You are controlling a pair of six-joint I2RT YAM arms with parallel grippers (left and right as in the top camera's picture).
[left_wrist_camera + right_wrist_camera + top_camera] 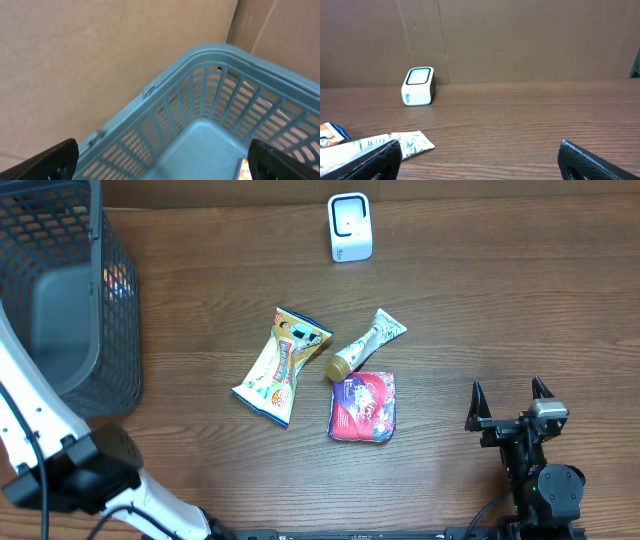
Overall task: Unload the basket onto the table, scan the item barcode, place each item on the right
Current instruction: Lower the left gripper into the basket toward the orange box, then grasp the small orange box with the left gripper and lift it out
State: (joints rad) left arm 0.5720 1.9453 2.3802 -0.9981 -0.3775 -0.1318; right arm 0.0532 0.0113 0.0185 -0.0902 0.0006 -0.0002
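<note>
Three small goods lie clustered mid-table in the overhead view: a yellow printed snack packet point(281, 365), a white floral tube with a gold cap point(367, 343) and a red-and-purple foil pouch point(363, 407). The tube's cap seems to touch the pouch's upper edge, with the packet just beside them on the left. Any of them could be the item to scan, and none is held. The white box-shaped barcode scanner point(350, 227) stands well apart at the far edge, presumably so that a lifted item can be turned toward its window. The right gripper point(510, 395) sits low to the right of the pouch, jaws spread wide and empty. A blue-grey slatted plastic basket point(115, 330) stands at the far left, likely for finished goods. In the left wrist view the left gripper point(162, 147) hangs over that basket's hollow, fingers fully apart, holding nothing. In the right wrist view the spread fingers frame the bare wooden table point(520, 115), with the tube's tail near the left one and the scanner beyond. By my judgement the pick has not yet begun.
</note>
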